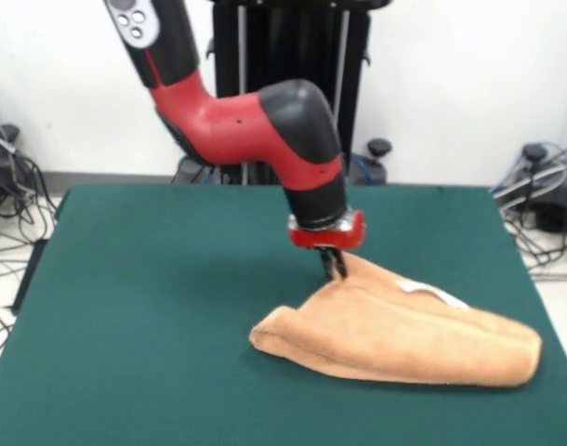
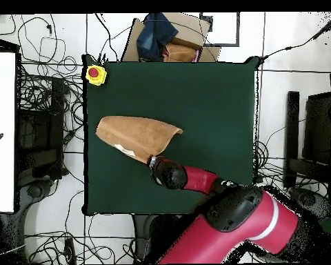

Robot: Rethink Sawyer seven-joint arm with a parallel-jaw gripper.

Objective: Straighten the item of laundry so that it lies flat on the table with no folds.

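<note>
Hand point(image 1: 334, 264) down low at the far edge of the towel point(image 1: 404, 330), touching it at a raised peak of cloth. Dark and thin under a red ring, tips against the cloth, pinching it. Seen from above, hand point(image 2: 154, 163) right at the towel's point(image 2: 137, 136) corner nearest the robot. Above the hand, a fat red and black arm point(image 1: 265, 121), bent like an elbow and coming down from the top. Towel light orange-tan, fluffy, folded over on itself, not flat. Shaped a bit like a wedge from the front, narrow and rounded on the right, wide and rolled on the left. Little white tag point(image 1: 432, 292) on top, just right of the hand. Lying on the dark green desk point(image 1: 153, 307), on the right half in the front view, with lots of bare green around. Yellow box with a red button point(image 2: 95, 74) on one desk corner, well apart from the towel. Cables on the floor around the desk.
</note>
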